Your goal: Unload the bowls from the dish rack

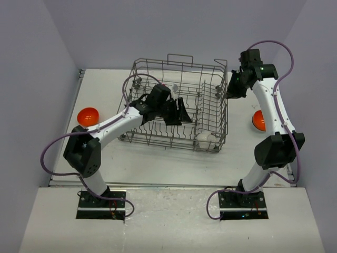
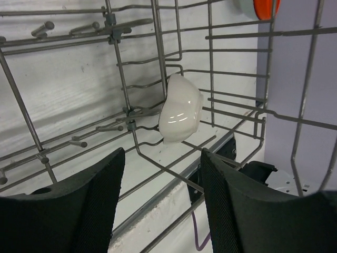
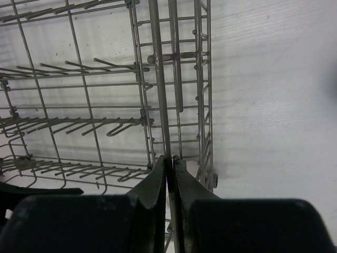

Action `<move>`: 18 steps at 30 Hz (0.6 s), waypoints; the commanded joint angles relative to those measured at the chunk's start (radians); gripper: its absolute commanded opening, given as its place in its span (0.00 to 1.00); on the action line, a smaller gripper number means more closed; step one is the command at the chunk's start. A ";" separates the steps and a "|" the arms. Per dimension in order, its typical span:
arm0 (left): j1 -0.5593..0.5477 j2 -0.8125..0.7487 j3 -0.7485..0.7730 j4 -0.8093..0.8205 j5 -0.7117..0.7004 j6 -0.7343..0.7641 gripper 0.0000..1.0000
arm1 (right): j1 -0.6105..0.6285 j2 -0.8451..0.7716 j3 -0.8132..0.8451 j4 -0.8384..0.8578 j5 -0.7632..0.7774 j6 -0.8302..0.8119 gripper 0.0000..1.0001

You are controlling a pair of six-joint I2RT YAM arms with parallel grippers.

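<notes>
White bowl leans in the dish rack, toward the worktop's near-right corner. Left gripper gapes before it; right gripper seemingly pinches a rack wire. Wires could snag the lift.

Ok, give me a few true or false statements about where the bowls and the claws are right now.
1. The left claw is open inside the dish rack. True.
2. The white bowl lies on the table outside the rack. False: it stands on edge among the wires inside the rack, ahead of the left claw.
3. The right claw is shut on a wire of the dish rack. True.
4. Both orange bowls are inside the rack. False: the left orange bowl and the right orange bowl sit on the table, one on either side of the rack.
</notes>
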 commanded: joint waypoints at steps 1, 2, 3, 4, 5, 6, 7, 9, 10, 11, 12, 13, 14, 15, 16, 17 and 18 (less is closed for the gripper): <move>-0.018 0.028 -0.042 0.105 -0.006 -0.053 0.61 | 0.013 0.009 0.037 0.057 -0.070 0.030 0.00; -0.024 0.035 -0.048 0.117 -0.004 -0.062 0.61 | 0.013 0.009 0.039 0.057 -0.070 0.030 0.00; -0.038 0.050 -0.050 0.128 -0.006 -0.066 0.61 | 0.013 0.007 0.039 0.057 -0.070 0.030 0.00; -0.050 0.061 -0.050 0.135 -0.007 -0.067 0.61 | 0.013 0.006 0.036 0.060 -0.073 0.032 0.00; -0.050 0.069 -0.047 0.141 -0.007 -0.067 0.61 | 0.013 0.004 0.036 0.062 -0.074 0.032 0.00; -0.061 0.084 -0.044 0.151 -0.013 -0.069 0.60 | 0.013 0.004 0.034 0.060 -0.074 0.033 0.00; -0.064 0.092 -0.043 0.160 -0.013 -0.072 0.59 | 0.013 0.004 0.033 0.062 -0.079 0.033 0.00; -0.072 0.118 -0.043 0.195 0.011 -0.082 0.59 | 0.013 0.002 0.033 0.060 -0.091 0.035 0.00; -0.075 0.127 -0.043 0.209 0.017 -0.087 0.59 | 0.013 0.001 0.028 0.062 -0.094 0.035 0.00; -0.082 0.144 -0.042 0.224 0.020 -0.092 0.59 | 0.014 -0.001 0.025 0.065 -0.096 0.035 0.00; -0.087 0.150 -0.037 0.232 0.016 -0.093 0.59 | 0.014 -0.002 0.024 0.067 -0.096 0.035 0.00; -0.098 0.161 -0.037 0.256 0.014 -0.096 0.59 | 0.014 -0.004 0.018 0.070 -0.097 0.035 0.00; -0.104 0.167 -0.037 0.272 0.014 -0.098 0.59 | 0.014 -0.005 0.014 0.073 -0.096 0.035 0.00; -0.111 0.170 -0.037 0.281 0.008 -0.099 0.60 | 0.014 -0.008 0.011 0.073 -0.094 0.035 0.00; -0.118 0.172 -0.039 0.292 0.002 -0.101 0.60 | 0.014 -0.007 0.010 0.073 -0.091 0.035 0.00; -0.130 0.178 -0.039 0.315 -0.002 -0.107 0.60 | 0.014 -0.007 0.011 0.071 -0.090 0.035 0.00; -0.136 0.181 -0.039 0.321 -0.009 -0.110 0.60 | 0.014 -0.010 0.011 0.068 -0.084 0.033 0.00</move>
